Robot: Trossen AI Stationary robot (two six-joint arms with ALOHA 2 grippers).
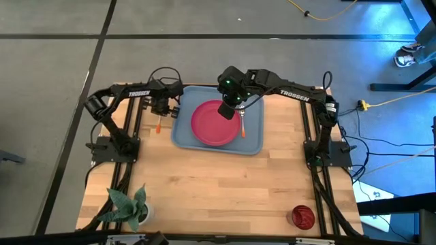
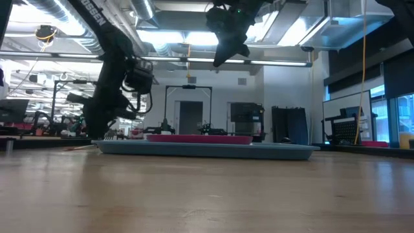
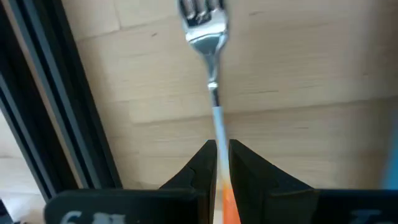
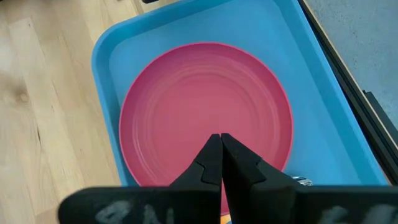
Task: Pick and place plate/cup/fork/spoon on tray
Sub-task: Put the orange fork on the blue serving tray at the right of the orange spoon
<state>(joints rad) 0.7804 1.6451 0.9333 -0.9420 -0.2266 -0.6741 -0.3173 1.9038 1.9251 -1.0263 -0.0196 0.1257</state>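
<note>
Left of the tray (image 1: 182, 133) in the high view, the left gripper (image 3: 219, 163) is pinching the fork (image 3: 210, 74), its prongs pointing ahead beyond the fingertips. At frame centre, the right gripper (image 4: 220, 157) is hovering with fingers pressed together, empty, over the plate (image 4: 186, 106) lying in the tray.

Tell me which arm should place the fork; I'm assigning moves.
Left. Its gripper has its fingers shut on the fork beside the tray. The right gripper hangs shut and empty over the plate.
</note>
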